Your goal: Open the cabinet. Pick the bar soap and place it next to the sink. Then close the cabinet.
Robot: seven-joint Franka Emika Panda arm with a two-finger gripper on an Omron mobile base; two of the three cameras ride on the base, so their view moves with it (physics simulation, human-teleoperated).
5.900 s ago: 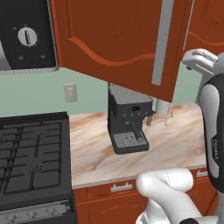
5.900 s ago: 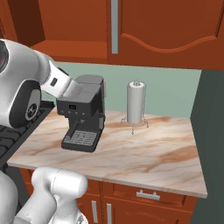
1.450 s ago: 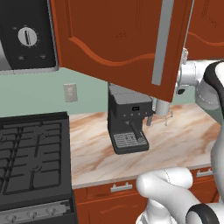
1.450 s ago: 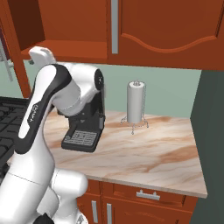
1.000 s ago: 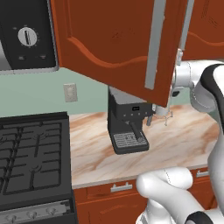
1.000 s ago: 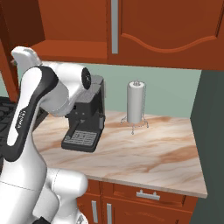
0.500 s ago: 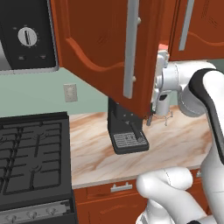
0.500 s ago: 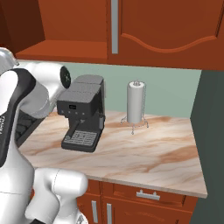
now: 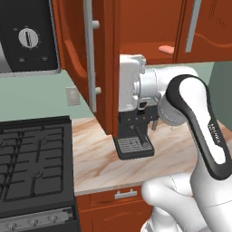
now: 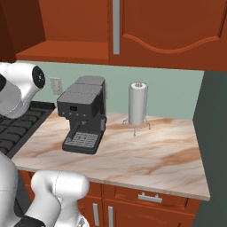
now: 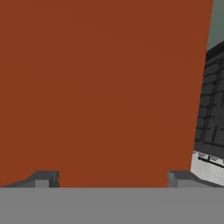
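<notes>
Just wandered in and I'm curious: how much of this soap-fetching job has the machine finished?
Early days. The cabinet's left door stands swung wide open, with the open end effector right against its inner face. The bar soap lies untouched on the shelf inside. Still to do: grasp it, set it beside the sink, which isn't in sight here, and close the cabinet.

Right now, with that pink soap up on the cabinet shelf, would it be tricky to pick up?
Probably a little. The soap looks low, flat and rounded, so the open pincer would get little edge to bite and it might slip. It looks small and likely light, and lying flat on the shelf it should slide rather than roll.
</notes>
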